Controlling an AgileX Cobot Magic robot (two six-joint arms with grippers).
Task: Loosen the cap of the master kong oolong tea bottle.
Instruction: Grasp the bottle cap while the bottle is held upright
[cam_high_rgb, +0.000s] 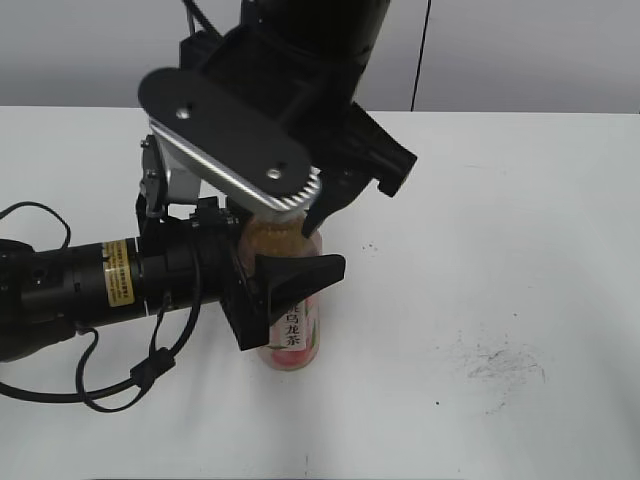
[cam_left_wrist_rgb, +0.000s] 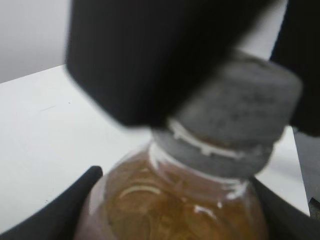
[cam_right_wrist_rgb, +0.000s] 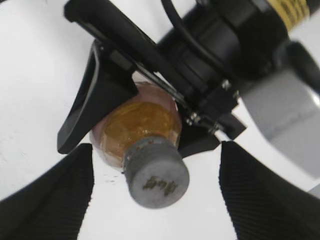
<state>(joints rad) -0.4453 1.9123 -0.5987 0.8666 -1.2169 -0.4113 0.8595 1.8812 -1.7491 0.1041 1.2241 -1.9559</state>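
Amber bottle (cam_high_rgb: 290, 335) sits clamped in the left gripper (cam_high_rgb: 262, 292) mid-table; right gripper (cam_right_wrist_rgb: 155, 200), jaws apart around the cap (cam_right_wrist_rgb: 156, 179), must close and twist.

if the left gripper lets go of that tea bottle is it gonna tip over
Possibly. The oolong tea bottle is slim and upright, filled with amber tea up to its shoulder. Its clear plastic looks smooth, likely slippery. The cap is on, so spilling seems unlikely.

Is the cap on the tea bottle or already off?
On: the cap sits on the neck of the bottle between the open right gripper fingers.
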